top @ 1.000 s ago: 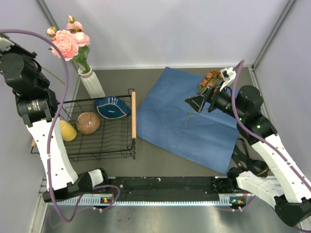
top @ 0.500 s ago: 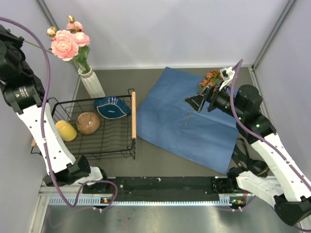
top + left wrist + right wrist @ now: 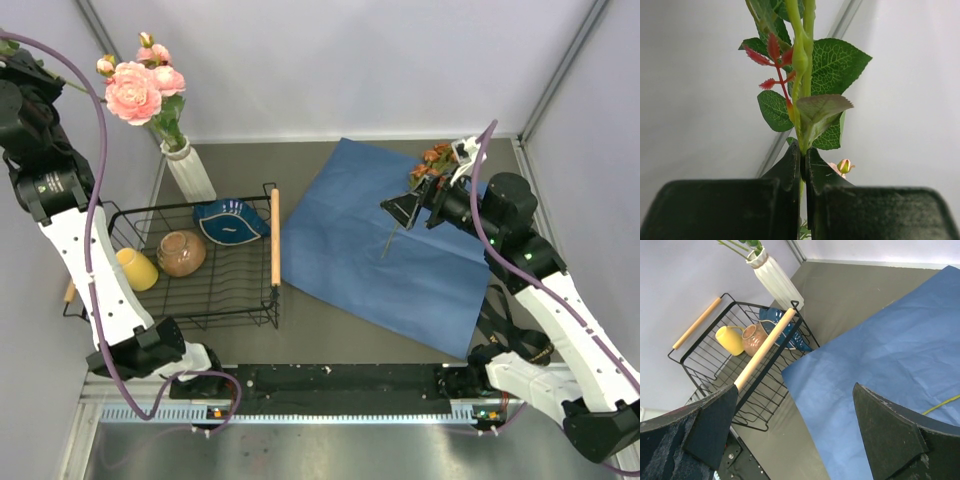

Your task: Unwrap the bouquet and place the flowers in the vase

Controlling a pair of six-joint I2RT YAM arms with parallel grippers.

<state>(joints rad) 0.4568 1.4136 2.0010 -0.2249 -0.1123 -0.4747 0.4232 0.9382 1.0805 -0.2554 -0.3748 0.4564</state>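
Note:
The white ribbed vase (image 3: 188,172) stands behind the rack and holds pink flowers (image 3: 140,85); the right wrist view also shows the vase (image 3: 775,281). The bouquet is unwrapped: its blue paper (image 3: 385,240) lies flat on the table. Rust-orange flowers (image 3: 437,157) lie at the paper's far edge. My left gripper (image 3: 802,156) is raised high at the far left, shut on a green leafy stem (image 3: 801,75). My right gripper (image 3: 405,212) hangs open and empty over the paper, a thin stem (image 3: 390,240) just below it.
A black wire rack (image 3: 262,300) with a wooden handle (image 3: 275,235) holds a yellow cup (image 3: 138,268), a brown bowl (image 3: 181,253) and a blue dish (image 3: 230,220). Side walls stand close on both sides.
My left arm has swung up and back toward the upper left corner with the stem in its grip. The right arm has stayed where it was.

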